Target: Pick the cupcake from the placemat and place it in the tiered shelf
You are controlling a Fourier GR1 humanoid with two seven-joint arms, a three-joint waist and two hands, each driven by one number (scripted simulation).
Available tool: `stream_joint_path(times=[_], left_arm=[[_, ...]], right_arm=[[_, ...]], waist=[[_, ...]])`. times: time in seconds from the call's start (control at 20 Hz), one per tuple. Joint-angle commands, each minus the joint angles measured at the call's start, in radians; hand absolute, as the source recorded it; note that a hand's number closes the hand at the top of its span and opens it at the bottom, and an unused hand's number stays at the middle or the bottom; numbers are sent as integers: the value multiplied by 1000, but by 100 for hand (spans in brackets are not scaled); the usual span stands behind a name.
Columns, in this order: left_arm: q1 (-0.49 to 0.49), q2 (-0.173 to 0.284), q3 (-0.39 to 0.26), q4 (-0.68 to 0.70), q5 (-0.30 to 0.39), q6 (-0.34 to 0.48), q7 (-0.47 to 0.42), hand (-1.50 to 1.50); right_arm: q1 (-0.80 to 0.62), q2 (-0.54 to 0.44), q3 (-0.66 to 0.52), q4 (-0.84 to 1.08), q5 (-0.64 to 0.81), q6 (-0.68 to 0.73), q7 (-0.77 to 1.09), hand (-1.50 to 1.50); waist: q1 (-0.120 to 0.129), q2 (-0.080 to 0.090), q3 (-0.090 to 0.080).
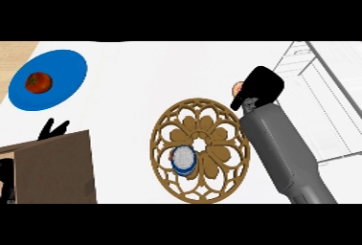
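Observation:
A round gold placemat (201, 119) with a rosette cut-out pattern lies in the middle of the white counter. My right hand (258, 86) hovers past its far right edge, between the placemat and the white wire tiered shelf (322, 91). Its fingers are curled round a small pink-orange cupcake (238, 87), which shows only at the hand's left edge. A small blue and white round thing (184, 160) sits on the placemat's near left part. My left hand (53, 128) rests open at the left, fingers up, behind a brown box.
A blue plate (63, 67) with a red tomato (39, 82) lies at the far left. A brown box (50, 170) fills the lower left corner. My grey right forearm (283, 153) crosses the placemat's right edge.

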Motion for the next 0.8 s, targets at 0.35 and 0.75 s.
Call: stream_joint_path(times=[0.35,0.75], left_arm=[[-42,56,26,52,-42,24,-11,0],[-4,44,-6,41,-42,43,-25,0]], right_arm=[[-192,90,-142,-149,196,-94,345,150],[-286,92,-204,-344,370,-36,346,150]], waist=[[-5,-10,-4],[-8,-21,-4]])
